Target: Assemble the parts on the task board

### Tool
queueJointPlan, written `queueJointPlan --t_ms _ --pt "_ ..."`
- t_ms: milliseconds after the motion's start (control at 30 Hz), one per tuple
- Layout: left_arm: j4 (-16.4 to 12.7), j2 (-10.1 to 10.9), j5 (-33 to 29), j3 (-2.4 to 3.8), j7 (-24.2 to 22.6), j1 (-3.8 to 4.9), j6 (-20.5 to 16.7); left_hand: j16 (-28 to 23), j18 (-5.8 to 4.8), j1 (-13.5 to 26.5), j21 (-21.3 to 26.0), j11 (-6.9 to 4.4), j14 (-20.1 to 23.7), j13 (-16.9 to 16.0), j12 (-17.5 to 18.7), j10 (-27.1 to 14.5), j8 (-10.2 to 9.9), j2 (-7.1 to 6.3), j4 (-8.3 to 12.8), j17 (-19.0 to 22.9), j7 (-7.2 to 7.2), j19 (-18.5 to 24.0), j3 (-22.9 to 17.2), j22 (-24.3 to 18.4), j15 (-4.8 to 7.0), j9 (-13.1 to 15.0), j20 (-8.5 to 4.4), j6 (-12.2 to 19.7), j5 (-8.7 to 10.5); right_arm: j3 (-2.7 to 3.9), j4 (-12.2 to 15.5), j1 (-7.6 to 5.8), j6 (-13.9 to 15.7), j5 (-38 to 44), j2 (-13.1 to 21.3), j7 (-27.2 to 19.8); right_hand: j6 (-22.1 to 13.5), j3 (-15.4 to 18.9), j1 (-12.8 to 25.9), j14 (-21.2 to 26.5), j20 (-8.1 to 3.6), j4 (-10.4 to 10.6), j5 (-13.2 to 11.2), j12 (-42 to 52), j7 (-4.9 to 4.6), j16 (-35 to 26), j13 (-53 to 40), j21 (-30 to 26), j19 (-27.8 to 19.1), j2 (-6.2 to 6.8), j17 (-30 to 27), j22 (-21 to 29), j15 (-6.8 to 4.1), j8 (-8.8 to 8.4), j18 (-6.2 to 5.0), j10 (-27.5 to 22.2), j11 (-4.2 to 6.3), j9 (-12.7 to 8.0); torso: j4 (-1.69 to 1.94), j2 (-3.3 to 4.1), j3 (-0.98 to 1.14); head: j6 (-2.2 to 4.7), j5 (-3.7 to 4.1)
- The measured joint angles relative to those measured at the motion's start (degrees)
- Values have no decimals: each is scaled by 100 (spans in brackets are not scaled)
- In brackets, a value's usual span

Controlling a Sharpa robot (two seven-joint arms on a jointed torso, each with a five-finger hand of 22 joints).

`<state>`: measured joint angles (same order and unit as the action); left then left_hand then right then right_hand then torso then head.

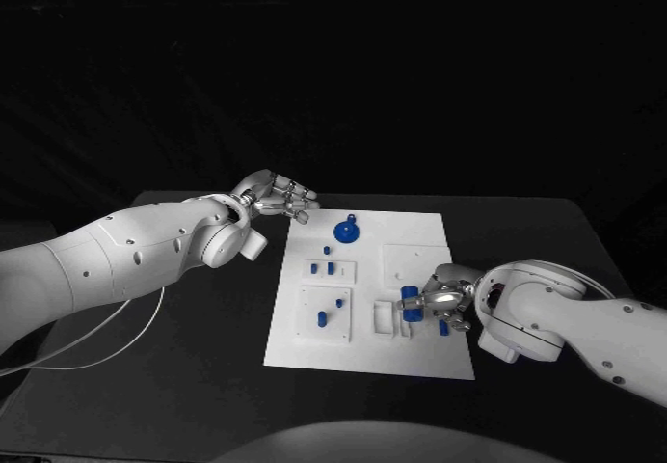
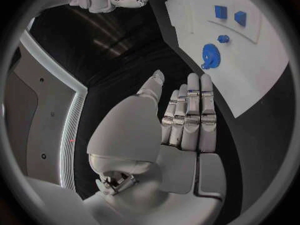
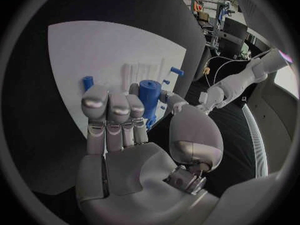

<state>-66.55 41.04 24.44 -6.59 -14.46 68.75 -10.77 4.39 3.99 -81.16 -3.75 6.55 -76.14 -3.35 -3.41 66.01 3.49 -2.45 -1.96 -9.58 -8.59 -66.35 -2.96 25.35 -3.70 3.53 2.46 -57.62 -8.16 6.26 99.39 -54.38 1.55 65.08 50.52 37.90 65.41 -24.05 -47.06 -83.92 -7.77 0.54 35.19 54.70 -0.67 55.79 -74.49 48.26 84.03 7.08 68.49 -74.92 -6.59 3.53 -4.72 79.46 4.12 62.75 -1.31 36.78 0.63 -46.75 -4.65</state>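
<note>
Nearest to you, your right hand (image 1: 434,301) sits over the near right part of the white board (image 1: 417,359), and its fingers are curled around a blue cylinder (image 3: 149,96) — the thumb presses it from one side and the other fingers from the opposite side, so the piece is clamped level just above the board. Close beside that hand you can see a small blue peg (image 1: 445,327) on the board, and a white slotted block (image 1: 386,319) to its left.

A little farther in, on the board's left half, a raised white square (image 1: 327,313) carries a slanted blue piece (image 1: 323,316) and a smaller one (image 1: 339,303). Beyond it, another raised square (image 1: 333,272) holds two small blue blocks (image 1: 324,268).

Farther still, near the far edge, a round blue part with a short stem (image 1: 346,230) lies flat on the board.

At the far left corner, off the board and over the black table (image 1: 181,367), your left hand (image 1: 279,201) holds nothing — its fingers are straight and lie side by side, the thumb a little apart.
</note>
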Motion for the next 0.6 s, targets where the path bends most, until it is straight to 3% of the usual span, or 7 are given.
queueJointPlan --t_ms 200,433,600 --pt "3 -11 0 -1 5 0 6 0 -1 0 0 0 0 0 0 0 0 0 -19 0 0 -22 20 -50 0 0 22 0 0 -28 -91 -18 -28 -88 -157 5 0 41 0 1 0 -41 0 0 0 24 0 0 0 0 -15 0 1 0 0 0 0 -36 4 -2 -7 -15 5" --pt "9 -35 0 -2 10 0 17 0 -1 0 0 0 0 0 0 0 0 0 -23 1 0 -21 23 -63 0 0 21 0 0 -168 -267 -21 -124 -112 -411 14 0 141 23 4 0 -141 56 0 0 24 1 0 0 -24 -27 0 4 0 0 0 -1 -73 5 -3 -8 -29 2" --pt "10 -39 -1 -3 14 0 27 0 -1 0 0 0 0 0 0 0 0 0 -23 1 0 -21 23 -83 0 0 21 0 0 -222 -405 -19 -204 -79 -571 19 0 142 23 7 1 -142 31 0 1 24 9 0 0 -25 -33 0 7 -5 0 -1 -3 -106 6 0 -4 -29 -8"
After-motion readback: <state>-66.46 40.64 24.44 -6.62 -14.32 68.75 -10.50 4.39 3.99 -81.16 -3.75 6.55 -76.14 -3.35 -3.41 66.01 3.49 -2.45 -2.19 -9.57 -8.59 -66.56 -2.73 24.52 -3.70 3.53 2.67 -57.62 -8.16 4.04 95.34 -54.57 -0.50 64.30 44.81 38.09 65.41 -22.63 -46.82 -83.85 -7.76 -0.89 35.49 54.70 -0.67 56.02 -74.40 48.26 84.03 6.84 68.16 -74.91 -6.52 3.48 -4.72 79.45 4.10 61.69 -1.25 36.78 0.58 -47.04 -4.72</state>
